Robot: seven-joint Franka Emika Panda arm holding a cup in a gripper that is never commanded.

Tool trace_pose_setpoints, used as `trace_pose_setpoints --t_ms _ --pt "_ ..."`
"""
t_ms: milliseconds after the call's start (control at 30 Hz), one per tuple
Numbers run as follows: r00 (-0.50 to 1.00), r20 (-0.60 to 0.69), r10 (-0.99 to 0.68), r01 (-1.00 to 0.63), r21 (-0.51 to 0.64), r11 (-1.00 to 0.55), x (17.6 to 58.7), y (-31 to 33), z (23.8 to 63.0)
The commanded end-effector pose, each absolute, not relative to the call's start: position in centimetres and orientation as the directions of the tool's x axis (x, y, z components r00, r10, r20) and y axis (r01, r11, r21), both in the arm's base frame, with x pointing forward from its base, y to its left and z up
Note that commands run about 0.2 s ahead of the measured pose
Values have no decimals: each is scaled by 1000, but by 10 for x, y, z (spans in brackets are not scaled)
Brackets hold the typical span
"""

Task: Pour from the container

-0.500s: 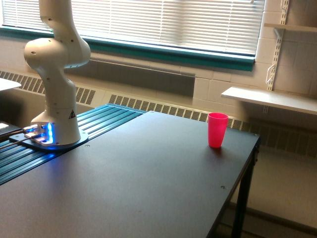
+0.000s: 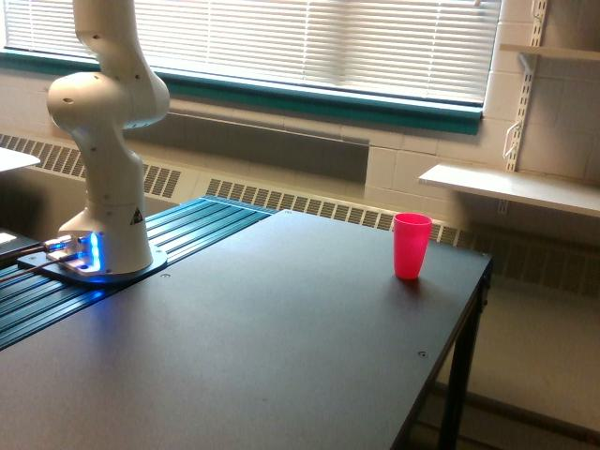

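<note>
An opaque bright pink cup (image 2: 412, 245) stands upright near the far right corner of the dark table (image 2: 281, 347) in the exterior view. The small clear plastic cup is out of view. Only the lower part of the white arm (image 2: 105, 141) shows, rising from its base at the exterior view's left and leaving the frame at the top. The gripper is above the frame and cannot be seen.
The arm's base (image 2: 89, 258) glows blue on a ribbed teal strip (image 2: 169, 248) along the table's left side. White wall shelves (image 2: 511, 187) hang at the right behind the table. A window with blinds (image 2: 309, 42) and a radiator grille run along the back wall.
The arm's lower joint has shifted very slightly to the right; the pink cup has not moved.
</note>
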State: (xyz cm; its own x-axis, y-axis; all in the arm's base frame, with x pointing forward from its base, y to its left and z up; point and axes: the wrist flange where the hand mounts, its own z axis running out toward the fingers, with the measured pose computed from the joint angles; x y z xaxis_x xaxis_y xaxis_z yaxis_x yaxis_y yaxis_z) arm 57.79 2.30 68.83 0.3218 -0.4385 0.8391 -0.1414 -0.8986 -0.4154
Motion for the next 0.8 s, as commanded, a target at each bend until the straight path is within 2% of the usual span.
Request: trace_pose_setpoints --t_ms 33,500,800 --pt "436 847 -303 -149 -265 -953 569 21 674" --pt "677 629 -383 -301 -238 -923 538 27 598" --pt "704 573 -420 -307 -288 -907 526 46 578"
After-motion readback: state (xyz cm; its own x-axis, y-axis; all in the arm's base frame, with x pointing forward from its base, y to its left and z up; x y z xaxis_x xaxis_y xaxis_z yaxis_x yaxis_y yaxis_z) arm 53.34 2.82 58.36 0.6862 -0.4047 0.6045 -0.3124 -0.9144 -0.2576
